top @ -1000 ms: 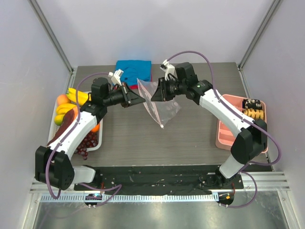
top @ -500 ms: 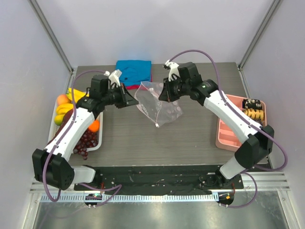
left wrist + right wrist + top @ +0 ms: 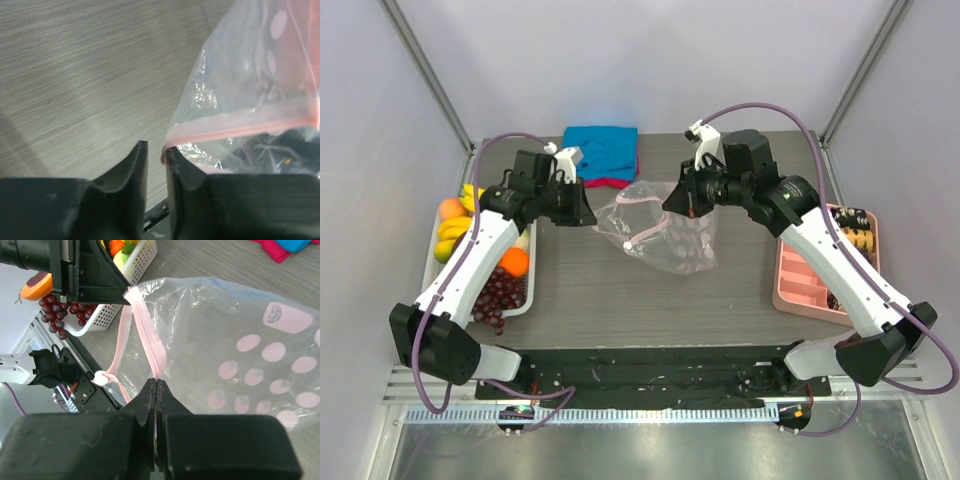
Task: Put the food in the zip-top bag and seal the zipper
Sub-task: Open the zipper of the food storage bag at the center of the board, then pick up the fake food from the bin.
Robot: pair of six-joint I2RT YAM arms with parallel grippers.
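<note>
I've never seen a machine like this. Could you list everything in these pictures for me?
zip-top bag: one, clear with pink dots, mid-table
zipper: one, pale pink, along the bag's mouth
basket: one, white, table's left edge
bananas: one bunch, yellow, in basket
orange: one, orange, in basket
grapes: one bunch, dark purple, in basket
cloth: one, blue and red, far edge
tray: one, pink, right edge
brown pieces: several, in tray
left gripper: black, open at zipper's end
right gripper: black, pinching zipper
</note>
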